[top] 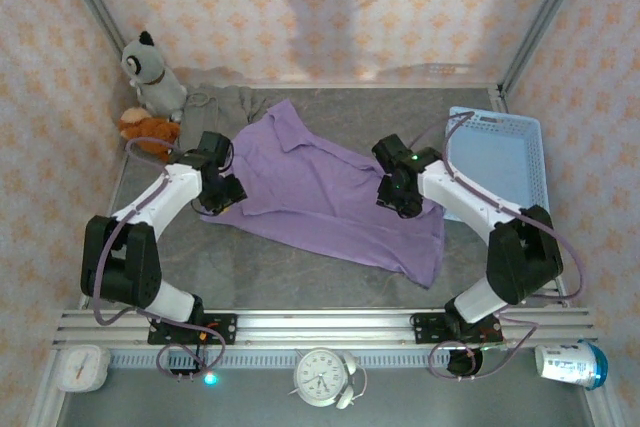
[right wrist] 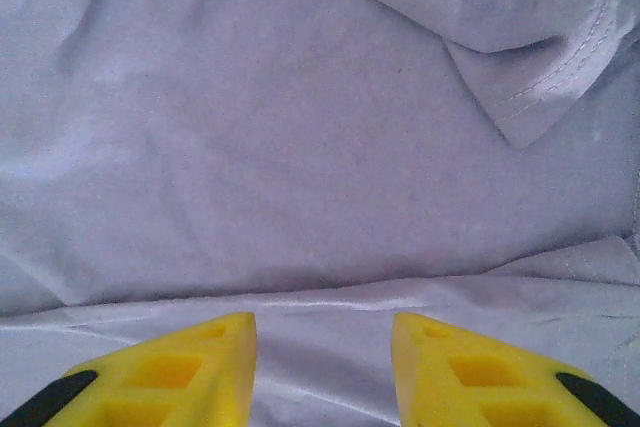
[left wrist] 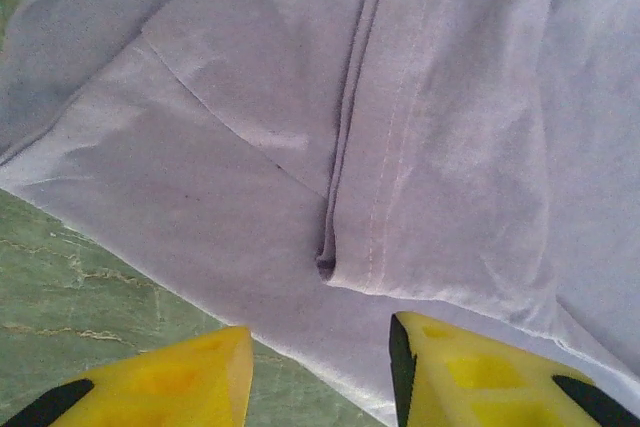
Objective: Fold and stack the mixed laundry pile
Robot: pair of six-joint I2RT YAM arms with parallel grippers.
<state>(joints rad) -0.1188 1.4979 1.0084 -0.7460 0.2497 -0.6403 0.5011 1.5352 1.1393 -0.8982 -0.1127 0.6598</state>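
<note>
One soft lavender garment (top: pixel 320 202) lies wrinkled, spread flat.

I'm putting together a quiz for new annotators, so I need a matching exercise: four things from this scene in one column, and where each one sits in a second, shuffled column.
Things:
1. lavender garment
2. light blue basket
3. grey plush toy
4. white alarm clock

Places, as seen in the top view:
A. far left corner
B. bottom edge, nearest the camera
C. spread out in the middle
D. along the right side

Pairs: 1-C, 2-D, 3-A, 4-B.
</note>
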